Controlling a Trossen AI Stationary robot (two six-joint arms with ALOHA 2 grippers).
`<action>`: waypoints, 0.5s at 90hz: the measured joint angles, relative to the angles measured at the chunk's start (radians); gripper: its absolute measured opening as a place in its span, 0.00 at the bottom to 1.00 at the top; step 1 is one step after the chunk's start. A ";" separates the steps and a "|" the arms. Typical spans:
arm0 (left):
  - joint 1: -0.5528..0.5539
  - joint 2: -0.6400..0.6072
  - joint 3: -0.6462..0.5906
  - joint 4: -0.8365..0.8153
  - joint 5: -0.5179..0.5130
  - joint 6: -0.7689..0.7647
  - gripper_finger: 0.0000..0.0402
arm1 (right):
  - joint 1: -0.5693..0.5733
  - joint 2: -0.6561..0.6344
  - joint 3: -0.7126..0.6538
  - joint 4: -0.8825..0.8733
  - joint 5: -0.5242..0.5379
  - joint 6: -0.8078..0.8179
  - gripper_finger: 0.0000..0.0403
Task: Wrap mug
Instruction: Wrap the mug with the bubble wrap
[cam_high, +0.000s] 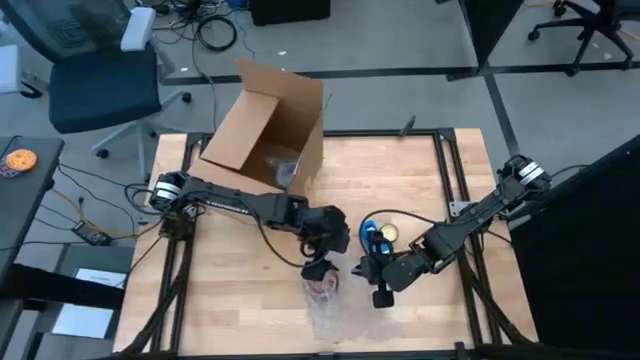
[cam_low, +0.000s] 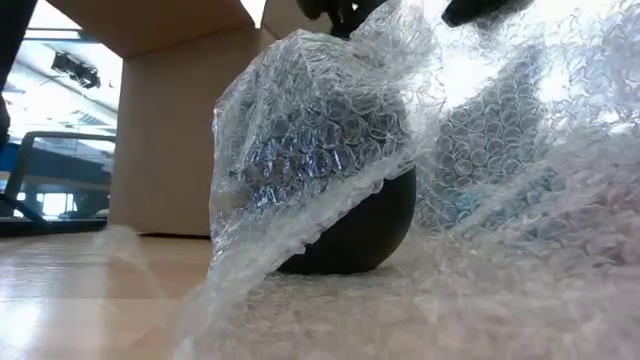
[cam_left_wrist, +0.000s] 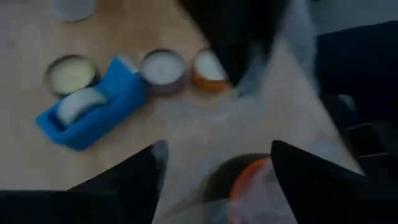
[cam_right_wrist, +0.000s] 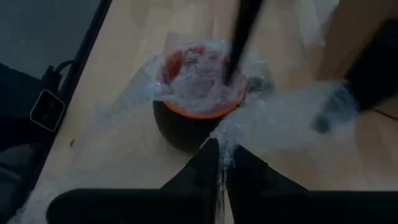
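R gripper (cam_right_wrist: 219, 163) pinching wrap (cam_right_wrist: 280, 118) by mug (cam_right_wrist: 186, 127)

The mug (cam_right_wrist: 193, 118) is dark on the outside with an orange-red inside, standing upright on the wooden worktop (cam_high: 230, 300) close to the near edge, roughly halfway along it. Clear bubble wrap (cam_low: 320, 150) is draped over the top and down one side, and some of it is stuffed into the mouth. The lower dark wall is still bare on part of it. More wrap spreads flat on the wood from the mug toward the near edge.
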 joint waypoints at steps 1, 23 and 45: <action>-0.002 0.002 0.000 0.001 0.000 0.000 0.66 | 0.000 0.000 0.000 0.001 0.000 0.001 0.00; -0.053 0.036 0.000 0.045 -0.010 -0.001 0.56 | -0.005 0.000 0.000 0.080 -0.002 0.000 0.05; -0.107 0.022 -0.001 0.001 -0.070 -0.004 0.28 | -0.004 0.000 0.000 0.095 -0.064 0.042 0.14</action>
